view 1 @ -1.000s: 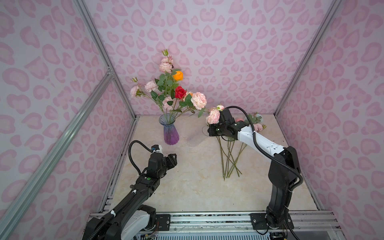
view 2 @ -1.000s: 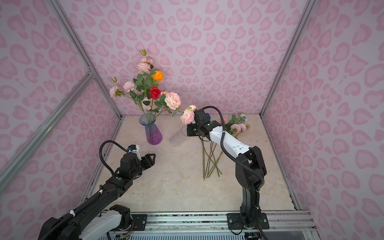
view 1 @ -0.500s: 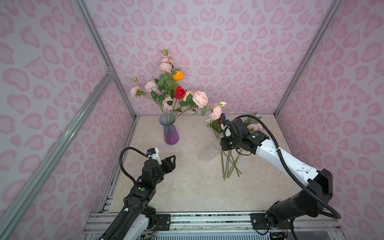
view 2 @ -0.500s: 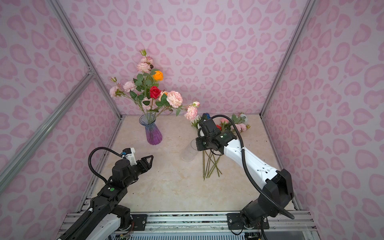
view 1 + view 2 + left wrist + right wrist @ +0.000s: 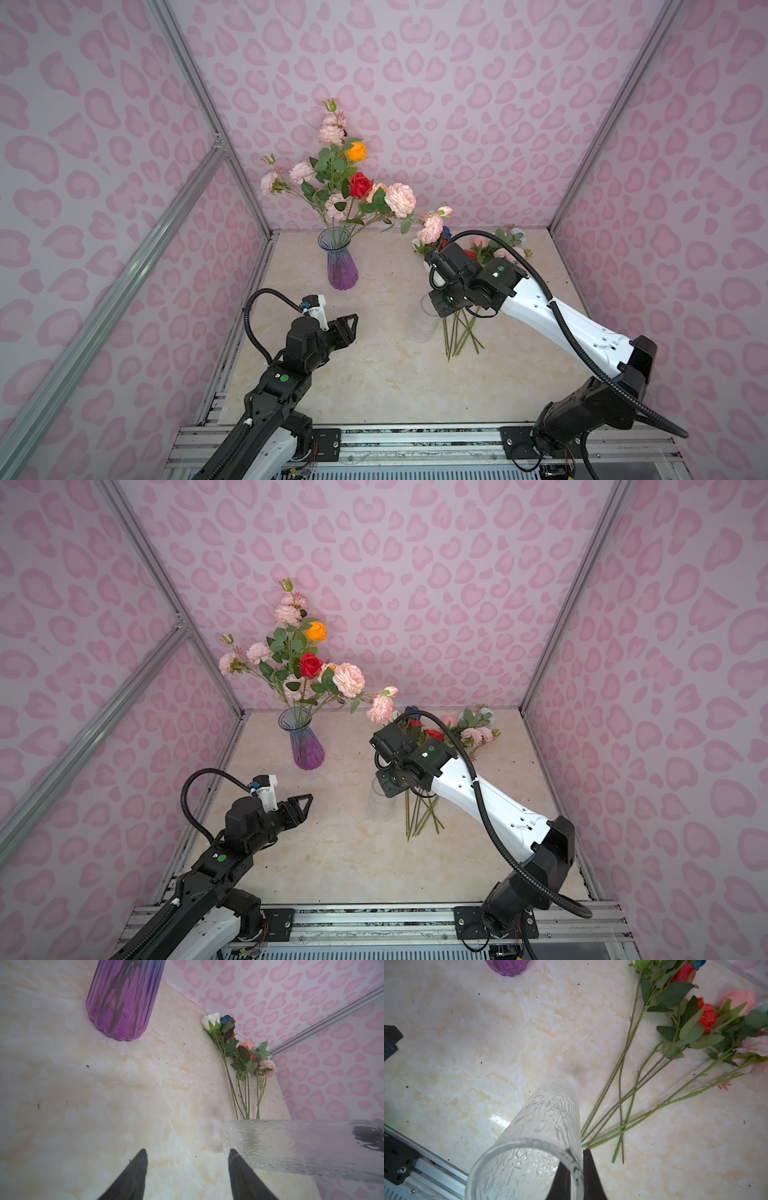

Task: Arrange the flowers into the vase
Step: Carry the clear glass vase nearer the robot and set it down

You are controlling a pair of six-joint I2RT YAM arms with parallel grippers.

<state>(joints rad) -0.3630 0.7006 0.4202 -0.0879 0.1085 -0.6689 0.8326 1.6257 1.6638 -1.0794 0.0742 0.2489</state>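
Flowers first, Sam: in both top views a full bunch stands in the purple vase at the back left of the table. More loose stems lie flat on the right, blooms toward the back wall.

And the arms, Kim?

Left gripper hovers over bare marble in front of the purple vase, jaws spread and holding nothing. The right arm reaches over a clear glass vase just beside the stem ends.

Left wrist view now?

Two dark fingers wide apart with only tabletop between them. The clear vase sits close by one tip, and the purple vase base is further off. The loose blooms, white, blue, red and pink, are bunched near the wall.

Right wrist view?

Here's the right gripper: one finger inside the clear vase's rim, one outside, pinching the glass wall. The stems fan out beside it on the marble.

Is that vase off the table?

Hard to say from these angles; its base might be touching.
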